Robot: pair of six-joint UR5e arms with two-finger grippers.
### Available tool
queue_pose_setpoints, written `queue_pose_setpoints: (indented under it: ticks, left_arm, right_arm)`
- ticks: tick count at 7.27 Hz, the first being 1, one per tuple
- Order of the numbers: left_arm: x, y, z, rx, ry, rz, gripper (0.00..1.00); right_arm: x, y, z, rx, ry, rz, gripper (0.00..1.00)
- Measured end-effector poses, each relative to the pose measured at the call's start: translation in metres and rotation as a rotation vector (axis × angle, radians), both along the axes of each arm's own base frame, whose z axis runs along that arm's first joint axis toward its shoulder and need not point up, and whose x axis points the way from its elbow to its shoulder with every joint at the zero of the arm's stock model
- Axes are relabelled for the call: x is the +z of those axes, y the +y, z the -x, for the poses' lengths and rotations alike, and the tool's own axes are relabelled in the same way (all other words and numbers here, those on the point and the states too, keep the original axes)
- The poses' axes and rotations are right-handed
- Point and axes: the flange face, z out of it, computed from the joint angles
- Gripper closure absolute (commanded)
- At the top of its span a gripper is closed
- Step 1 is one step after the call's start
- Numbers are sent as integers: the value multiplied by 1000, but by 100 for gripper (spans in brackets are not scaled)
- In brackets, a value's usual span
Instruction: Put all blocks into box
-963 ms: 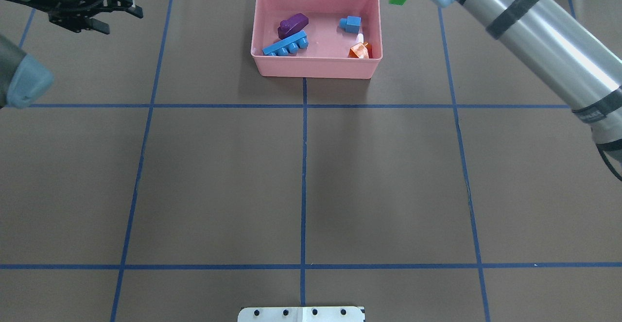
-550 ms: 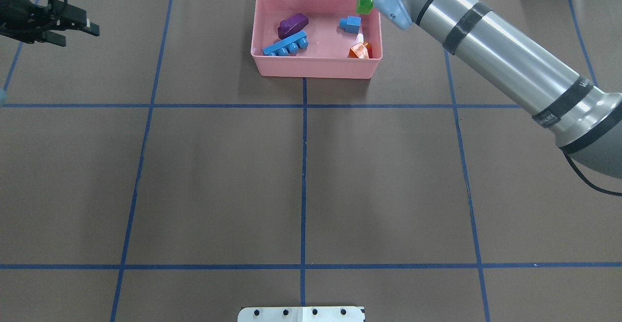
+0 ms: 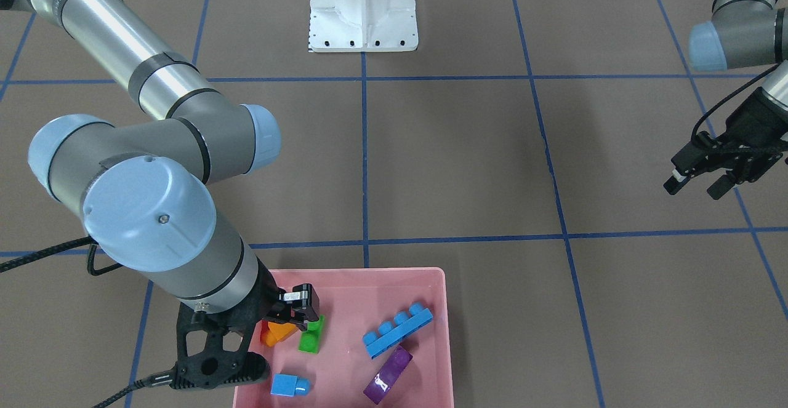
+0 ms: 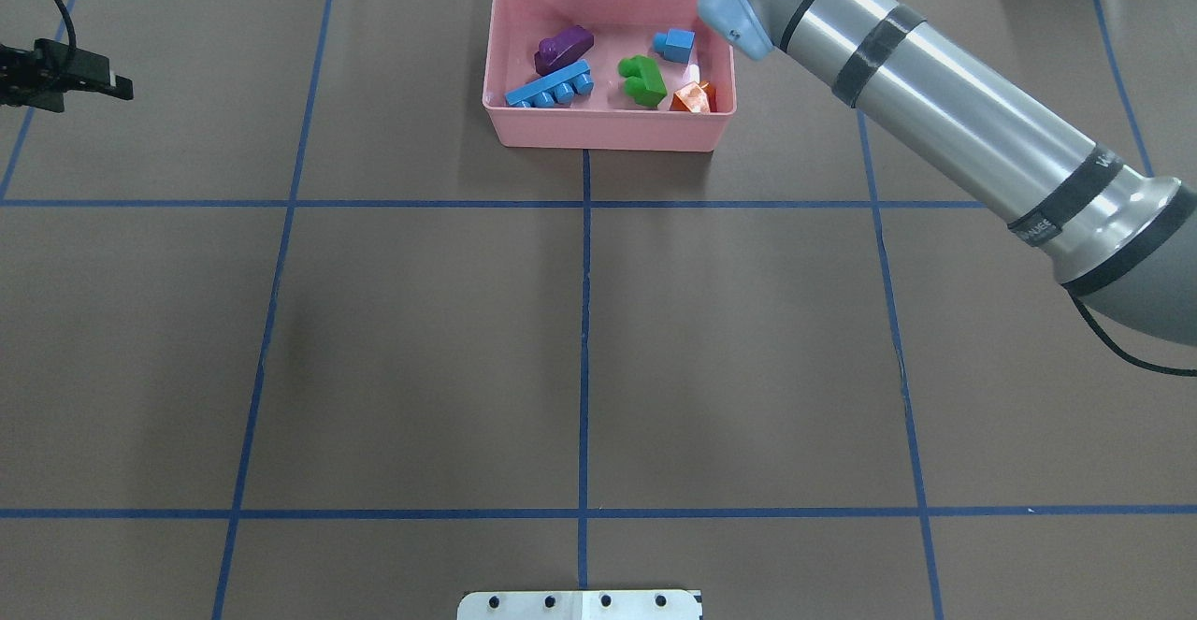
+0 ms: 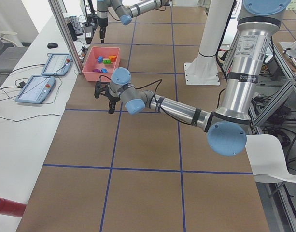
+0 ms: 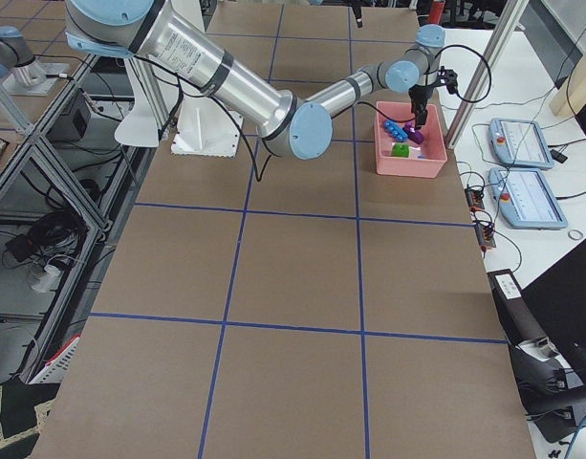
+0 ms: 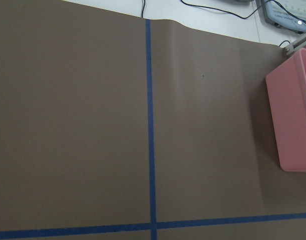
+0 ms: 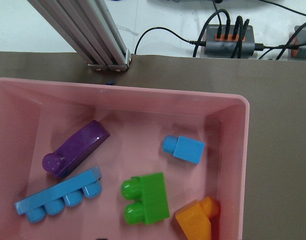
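Note:
The pink box (image 4: 608, 138) stands at the table's far middle. All five blocks lie inside it: purple (image 4: 564, 48), long blue (image 4: 550, 87), small blue (image 4: 675, 45), orange (image 4: 692, 97) and green (image 4: 642, 79). The right wrist view looks straight down on the green block (image 8: 145, 199), loose on the box floor beside the orange one (image 8: 195, 220). My right gripper (image 3: 298, 316) hangs open and empty high above the green block (image 3: 312, 334). My left gripper (image 3: 695, 188) is open and empty, far off to the box's left.
The white robot base (image 3: 363, 11) sits at the near table edge. Blue tape lines cross the brown table. An aluminium post (image 8: 88, 35) and cables stand just behind the box. The left wrist view shows bare table and the box's side (image 7: 292, 125).
My right arm swung left with the green block, from beyond the box's right rim to over the box, and let it go. The block now lies inside. My left arm drew back left.

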Motion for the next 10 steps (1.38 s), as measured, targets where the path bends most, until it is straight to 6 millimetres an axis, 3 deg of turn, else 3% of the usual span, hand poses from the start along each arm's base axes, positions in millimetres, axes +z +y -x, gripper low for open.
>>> queue_pose_setpoints:
  ticks: [2, 3, 4, 7, 9, 10]
  left_arm:
    - [18, 0, 5, -36, -40, 19, 0]
    - [29, 2, 13, -41, -56, 28, 0]
    - [40, 3, 29, -34, -93, 20, 0]
    - [88, 14, 94, 97, -297, -68, 0]
    - [126, 31, 146, 244, -437, -134, 0]
    - [141, 37, 168, 321, -485, -136, 0]
  right_arm:
    - [5, -3, -46, 13, 33, 16, 0]
    - [24, 1, -78, -8, 66, 2, 0]
    - [62, 12, -114, -54, 104, -39, 0]
    - [226, 65, -233, -192, 131, -89, 0]
    - [332, 127, -302, -206, 134, -113, 0]
    - [373, 156, -318, -204, 134, -134, 0]
